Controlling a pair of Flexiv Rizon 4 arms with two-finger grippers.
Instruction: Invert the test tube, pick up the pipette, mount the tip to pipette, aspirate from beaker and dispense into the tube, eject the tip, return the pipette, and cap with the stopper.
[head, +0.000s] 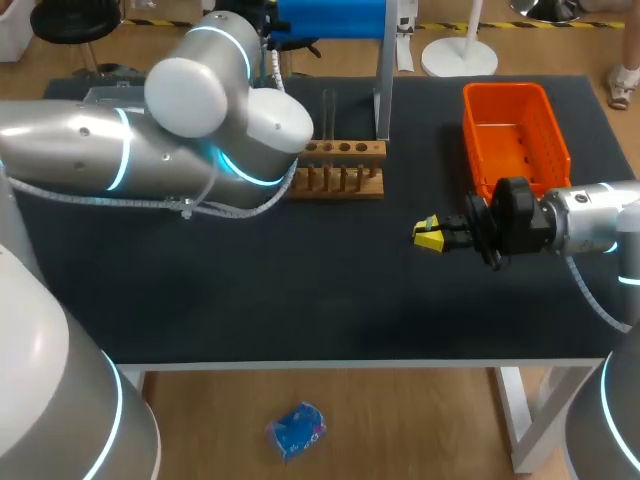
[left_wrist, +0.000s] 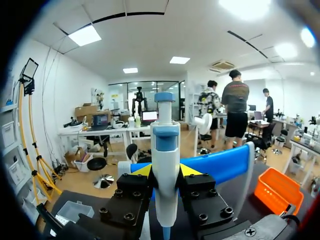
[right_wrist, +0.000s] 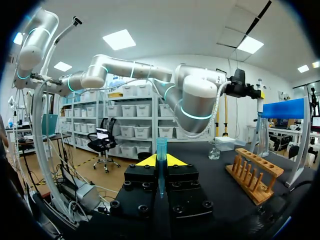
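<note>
In the left wrist view my left gripper (left_wrist: 165, 172) is shut on a white and blue pipette (left_wrist: 165, 150), which stands upright between the yellow tips. In the head view this gripper is partly in view at the top edge, beyond my left arm (head: 200, 120), near the wooden tube rack (head: 340, 166). My right gripper (head: 430, 235) hangs over the middle right of the black table. It is shut on a clear bluish test tube (right_wrist: 161, 147) that points up between its fingers. Ahead of the right gripper stand a small glass beaker (right_wrist: 214, 151) and the rack (right_wrist: 252, 172).
An orange basket (head: 515, 130) sits at the back right of the table, close behind my right wrist. A blue stand on a white post (head: 385, 70) rises behind the rack. A clear plastic box (left_wrist: 75, 210) lies on the table below my left gripper.
</note>
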